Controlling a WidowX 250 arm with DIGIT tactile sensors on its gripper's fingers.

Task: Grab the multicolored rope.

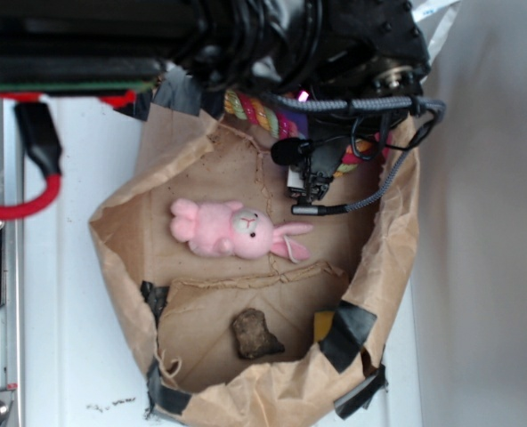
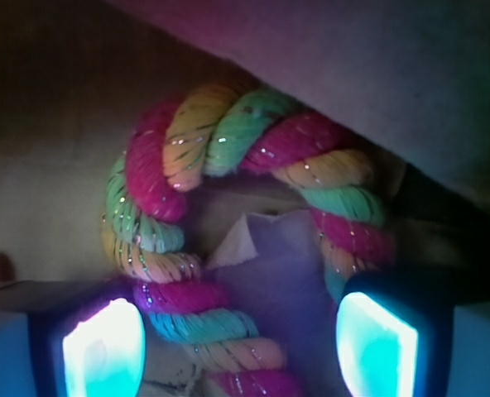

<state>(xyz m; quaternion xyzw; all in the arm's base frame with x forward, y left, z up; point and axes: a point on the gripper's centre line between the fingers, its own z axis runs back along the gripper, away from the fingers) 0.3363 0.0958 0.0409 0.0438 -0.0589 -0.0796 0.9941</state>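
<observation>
- Against the bag's (image 1: 246, 391) far wall, under the arm, lies the rope (image 2: 228, 141), bent in a U.
- Likely soft, light, grippy; one thick strand suits pinching.
- Gripper (image 2: 241, 343) hangs wide, empty, straddling the rope's left leg.
- Bunny (image 1: 232, 231) lies apart.

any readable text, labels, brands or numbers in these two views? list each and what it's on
None can be read in either view.
The paper bag, pink bunny, brown lump and black tape patches carry no print that shows.
The multicolored rope bears only glitter flecks, and the gripper pads show just a glow.
The arm housing is too dark to show any marking.
</observation>
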